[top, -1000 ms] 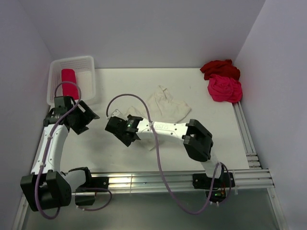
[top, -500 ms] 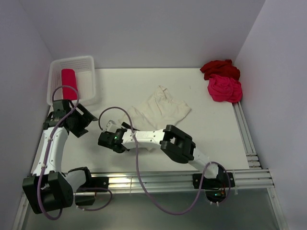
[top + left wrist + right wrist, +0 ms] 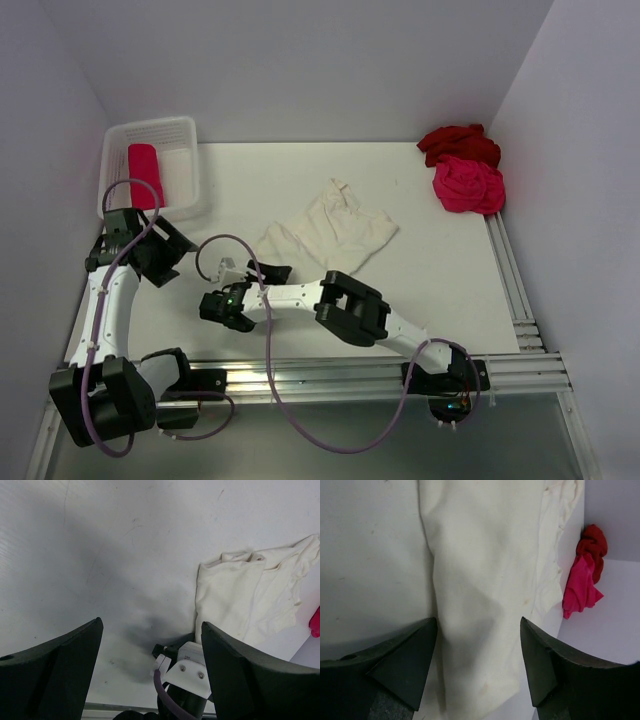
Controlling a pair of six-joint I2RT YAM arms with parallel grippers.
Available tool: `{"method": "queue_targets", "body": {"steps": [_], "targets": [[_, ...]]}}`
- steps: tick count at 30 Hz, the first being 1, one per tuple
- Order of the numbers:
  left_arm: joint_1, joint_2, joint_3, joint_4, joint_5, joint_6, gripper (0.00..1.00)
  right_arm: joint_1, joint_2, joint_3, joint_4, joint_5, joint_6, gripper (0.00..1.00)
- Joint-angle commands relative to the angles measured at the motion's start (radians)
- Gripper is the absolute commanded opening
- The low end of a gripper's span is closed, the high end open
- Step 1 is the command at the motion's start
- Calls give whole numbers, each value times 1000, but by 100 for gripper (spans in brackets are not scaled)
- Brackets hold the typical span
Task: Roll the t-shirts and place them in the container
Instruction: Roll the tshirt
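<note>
- Lying crumpled and partly spread at the middle of the overhead frame, the cream-white t-shirt (image 3: 335, 228) rests flat on the counter (image 3: 440, 280), its lower-left end narrowed into a folded strip.
- In the right wrist view that strip fills the centre of the frame and runs up between the two dark fingers.
- The right tool (image 3: 477, 625) stands wide apart over this near end of the cloth. Nothing is pinched between its fingers, and whether they touch the fabric cannot be told.
- The right arm (image 3: 345, 305) stretches low across the counter from the lower right of the overhead frame toward the lower left of centre.
- The left tool (image 3: 151, 625) is also spread wide and holds nothing. Bare counter shows between its fingers, with the cream-white shirt at the right of its view and the right arm's wrist at the bottom edge.
- In the overhead frame the left tool sits at the left, just below the basket (image 3: 150, 125).
- The pink-red rolled t-shirt (image 3: 144, 172) lies inside the white mesh basket in the upper left of the frame, along its left side.
- The dark red t-shirt (image 3: 458, 143) is bunched in the upper right corner of the counter.
- The hot pink t-shirt (image 3: 468, 185) sits just below it, touching it, well apart from both tools.
</note>
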Motion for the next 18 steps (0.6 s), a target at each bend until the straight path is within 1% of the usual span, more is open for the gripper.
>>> {"method": "queue_targets", "body": {"steps": [1,3,5,6,8,10,11,12,13,16,18], "targets": [[6,-5,24,35,26,18,85,-22,66,-22,37,-23,46,75],[8,-2,21,45,35,16,85,-30,83,-8,39,-20,47,72],[8,4,19,52,42,13,85,-44,100,1,43,-6,49,65],[8,7,19,55,42,11,85,-50,105,6,36,-6,59,48],[8,16,22,55,42,11,85,-68,102,7,33,8,79,27],[8,22,24,58,39,11,85,-81,79,-9,52,3,89,12],[8,24,24,58,39,13,85,-88,45,-37,68,-11,90,11],[8,28,24,60,42,13,85,-91,21,-55,113,-23,67,0],[8,39,24,65,44,15,85,-93,1,-75,138,-35,56,0],[8,59,18,69,50,18,85,-99,-73,-109,189,-139,35,0],[8,65,13,75,49,18,85,-99,-123,-118,212,-242,33,0]]}}
